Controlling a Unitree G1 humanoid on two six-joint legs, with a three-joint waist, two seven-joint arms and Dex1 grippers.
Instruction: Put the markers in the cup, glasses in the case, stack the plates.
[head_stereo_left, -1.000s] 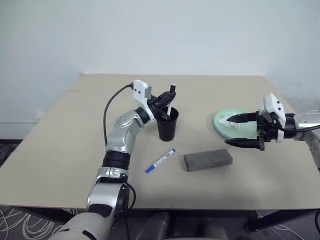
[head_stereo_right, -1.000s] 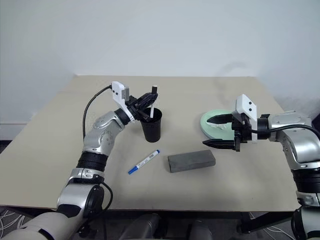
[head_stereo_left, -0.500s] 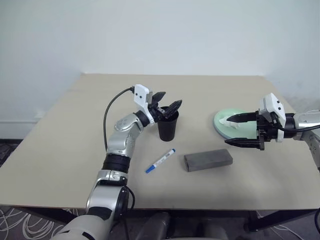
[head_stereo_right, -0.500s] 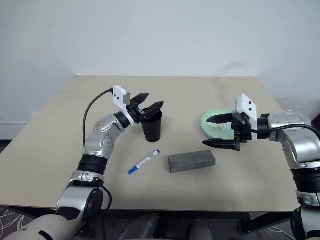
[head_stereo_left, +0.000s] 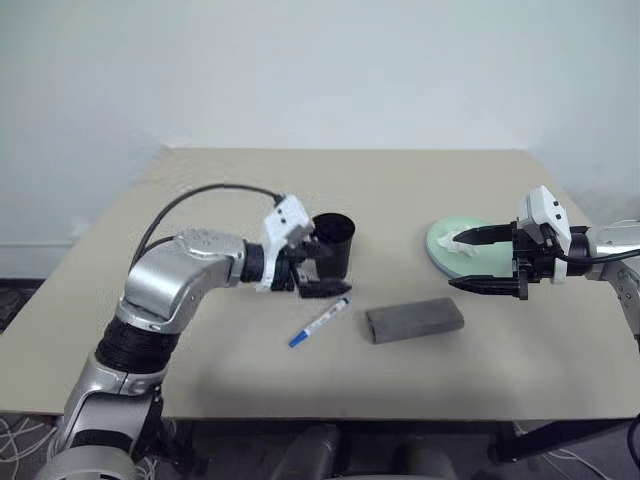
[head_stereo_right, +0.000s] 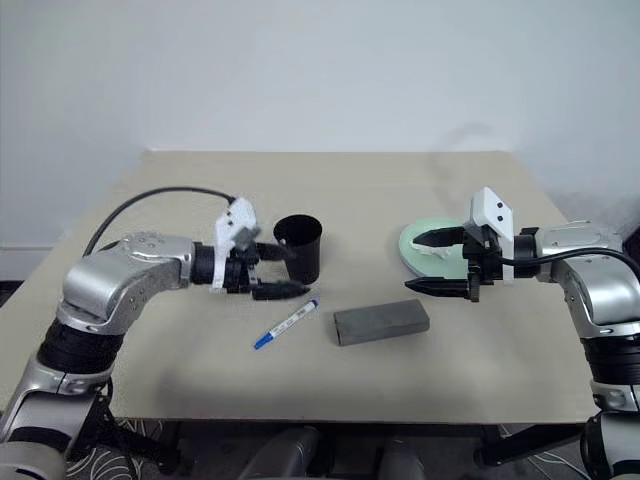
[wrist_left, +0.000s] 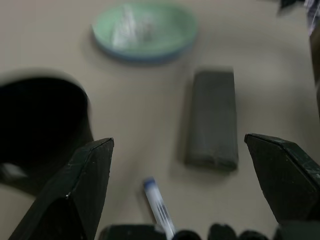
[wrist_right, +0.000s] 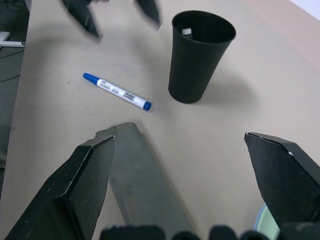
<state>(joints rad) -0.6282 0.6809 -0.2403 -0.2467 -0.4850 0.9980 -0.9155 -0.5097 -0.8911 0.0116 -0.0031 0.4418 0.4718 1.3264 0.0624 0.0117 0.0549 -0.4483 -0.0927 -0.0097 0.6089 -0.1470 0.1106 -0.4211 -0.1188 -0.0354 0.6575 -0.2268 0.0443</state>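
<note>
While both gape wide and empty, the left tool hangs beside the cup, the right tool above the plates.

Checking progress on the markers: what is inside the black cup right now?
Looking down into the cup, a small white tip shows just below the rim, likely a marker's end. The dark wall hides the rest. The blue-capped marker lies outside on the table.
</note>
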